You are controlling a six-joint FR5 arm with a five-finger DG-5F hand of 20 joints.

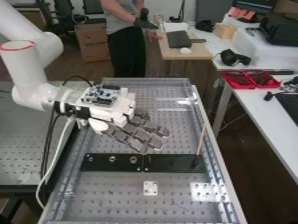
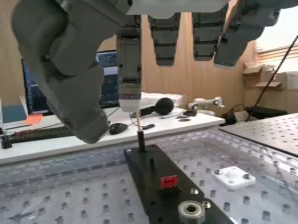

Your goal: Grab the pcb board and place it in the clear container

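Observation:
The hand (image 1: 136,132) is over the perforated bench, at the left of a black fixture plate's middle and above its far edge, fingers straight and nothing held. In the wrist view the hand (image 2: 70,75) hangs with its thumb and straight fingers apart. A small red board (image 2: 169,181), which looks like the pcb, stands upright on the black plate (image 2: 148,165), between a thin upright rod and round metal parts. The hand does not touch it. In the high view the black plate (image 1: 173,162) lies crosswise on the bench.
A thin brown rod (image 1: 201,137) rises from the black plate's right end. A white square piece with holes (image 1: 150,188) lies nearer the bench's near end. Metal rails edge the bench. Red trays (image 1: 249,80) stand on the white table at the right.

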